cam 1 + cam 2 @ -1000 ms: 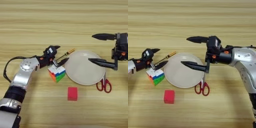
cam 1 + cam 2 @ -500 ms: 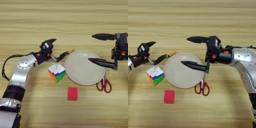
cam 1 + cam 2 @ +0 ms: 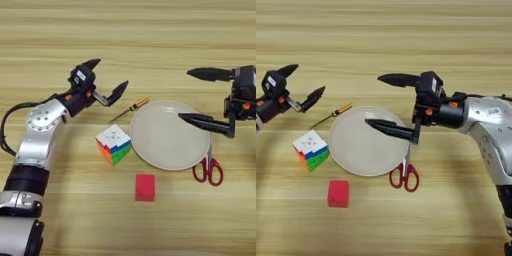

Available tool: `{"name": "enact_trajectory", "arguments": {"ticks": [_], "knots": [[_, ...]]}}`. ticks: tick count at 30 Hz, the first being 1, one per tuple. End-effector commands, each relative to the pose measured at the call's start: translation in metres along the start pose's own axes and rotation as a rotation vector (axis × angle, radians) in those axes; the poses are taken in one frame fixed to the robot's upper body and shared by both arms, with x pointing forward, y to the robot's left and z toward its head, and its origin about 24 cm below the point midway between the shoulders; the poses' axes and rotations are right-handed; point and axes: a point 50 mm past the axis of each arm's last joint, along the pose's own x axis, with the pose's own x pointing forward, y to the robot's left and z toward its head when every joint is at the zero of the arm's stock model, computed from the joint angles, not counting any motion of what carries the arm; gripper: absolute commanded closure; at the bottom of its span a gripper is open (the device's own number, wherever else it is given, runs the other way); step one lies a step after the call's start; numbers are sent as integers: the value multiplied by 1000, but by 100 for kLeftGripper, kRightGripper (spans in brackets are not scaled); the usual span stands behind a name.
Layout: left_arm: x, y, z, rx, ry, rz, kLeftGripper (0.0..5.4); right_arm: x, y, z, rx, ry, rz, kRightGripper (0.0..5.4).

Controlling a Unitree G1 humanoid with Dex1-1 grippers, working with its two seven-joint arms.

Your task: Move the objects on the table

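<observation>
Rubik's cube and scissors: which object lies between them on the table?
The round beige plate lies between the Rubik's cube and the scissors; both eye views show it.

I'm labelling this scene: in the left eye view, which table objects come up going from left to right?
Cube → block → plate → scissors. The screwdriver overlaps the cube and block in span, so I leave it out.

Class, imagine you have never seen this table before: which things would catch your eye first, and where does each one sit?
The round beige plate sits mid-table, with the right gripper open above its right part. The Rubik's cube lies just left of the plate, the small red block nearer the robot, and the red-handled scissors at the plate's right edge. The left gripper hangs open, up left of the orange-handled screwdriver.
</observation>
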Motion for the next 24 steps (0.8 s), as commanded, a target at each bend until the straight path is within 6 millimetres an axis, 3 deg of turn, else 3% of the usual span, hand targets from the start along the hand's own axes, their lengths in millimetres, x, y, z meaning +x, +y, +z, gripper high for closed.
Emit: {"name": "enact_trajectory", "arguments": {"ticks": [1,12,24], "knots": [[1,5,3,28,-13,29,3,-1,-6,-7,-28,55,-42,0],[-1,10,-1,27,-20,90,3,15,-8,-42,-97,246,-77,0],[3,34,-2,11,-72,376,3,38,-12,-68,-60,325,-114,0]]}}
